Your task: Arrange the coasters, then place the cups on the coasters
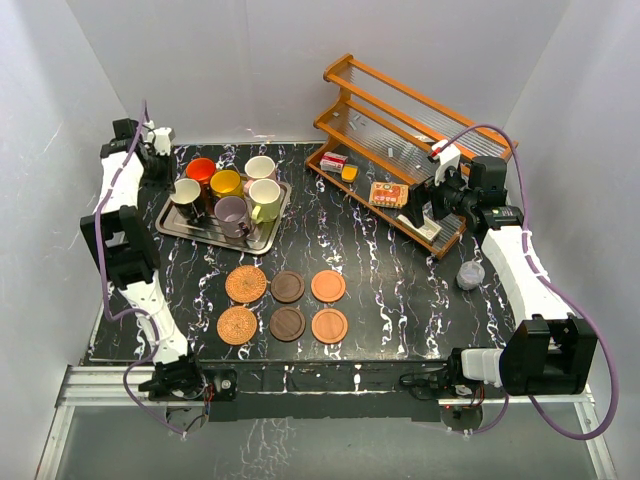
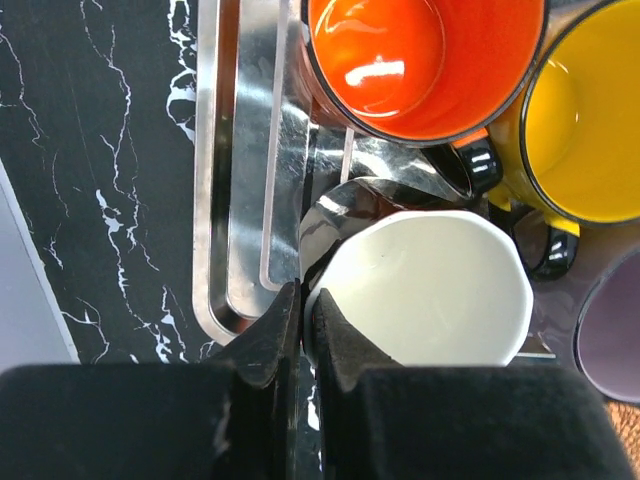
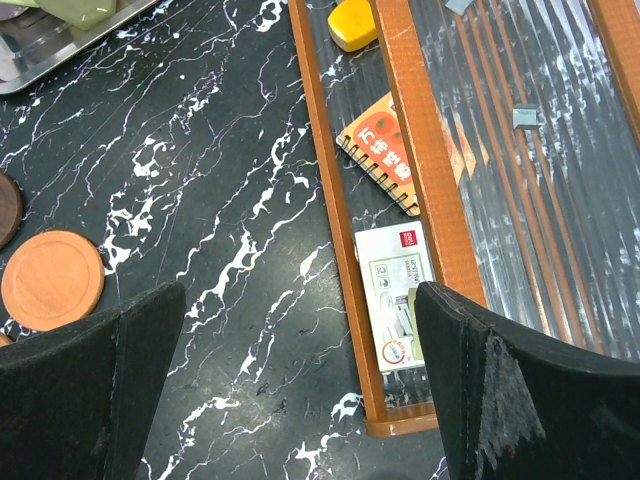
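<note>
Left hand [image 2: 302,335] pinching black mug [image 2: 420,290] rim on tray [image 2: 235,200], other mugs [image 1: 240,183] beside. Right hand [image 3: 300,380] spread over surface [image 3: 230,200] by rack [image 3: 430,150]. Six coasters [image 1: 288,287] in two rows before tray.

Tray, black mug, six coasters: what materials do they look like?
Tray: polished metal, likely stainless; mirror-like reflections.
Black mug: glazed ceramic by the look; glossy black outside, white inside.
Coasters: left pair woven texture, fibre or rattan-like; middle pair dark wood; right pair smooth orange-brown wood, possibly veneer.
</note>
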### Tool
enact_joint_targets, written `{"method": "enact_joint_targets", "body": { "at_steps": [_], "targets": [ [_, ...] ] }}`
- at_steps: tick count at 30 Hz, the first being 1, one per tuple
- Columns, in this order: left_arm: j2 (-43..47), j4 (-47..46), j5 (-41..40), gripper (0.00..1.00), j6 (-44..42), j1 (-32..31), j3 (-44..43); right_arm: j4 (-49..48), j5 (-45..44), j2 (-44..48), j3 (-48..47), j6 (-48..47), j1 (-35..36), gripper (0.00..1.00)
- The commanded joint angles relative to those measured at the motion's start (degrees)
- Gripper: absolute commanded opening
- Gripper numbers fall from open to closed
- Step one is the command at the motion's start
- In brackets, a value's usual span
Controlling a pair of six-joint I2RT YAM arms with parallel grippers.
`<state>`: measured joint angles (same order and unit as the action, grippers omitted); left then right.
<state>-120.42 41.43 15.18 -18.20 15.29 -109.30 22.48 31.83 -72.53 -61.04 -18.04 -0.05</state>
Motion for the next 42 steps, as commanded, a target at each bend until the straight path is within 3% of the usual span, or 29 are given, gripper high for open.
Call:
{"method": "enact_joint_targets", "body": {
  "at_steps": [1,12,16,25,42],
  "targets": [
    [1.70,7.96,4.59,0.00,-5.25,0.21,-6.33,-2.02,0.22,0.10,0.11,-0.71,-0.12,0.98],
    [7.72,17.30,13.67,0.00,-14.01,-0.91,-6.24,-2.26,0.18,-0.02,0.36,-0.84,-0.12,0.98],
    [14.95,18.33,16.30,0.00,-18.33,-3.27,1.11,-2.39,0.32,-0.23,0.37,-0.85,-0.13,0.98],
    [31.87,14.63,11.31,0.00,-21.76,-14.17,18.99,-2.76,0.71,0.10,0.66,-0.85,-0.12,0.98],
    [45.26,22.65,16.96,0.00,-25.50,-18.59,29.35,-3.61,2.16,1.28,1.25,-0.33,-0.17,0.98]
  ]
}}
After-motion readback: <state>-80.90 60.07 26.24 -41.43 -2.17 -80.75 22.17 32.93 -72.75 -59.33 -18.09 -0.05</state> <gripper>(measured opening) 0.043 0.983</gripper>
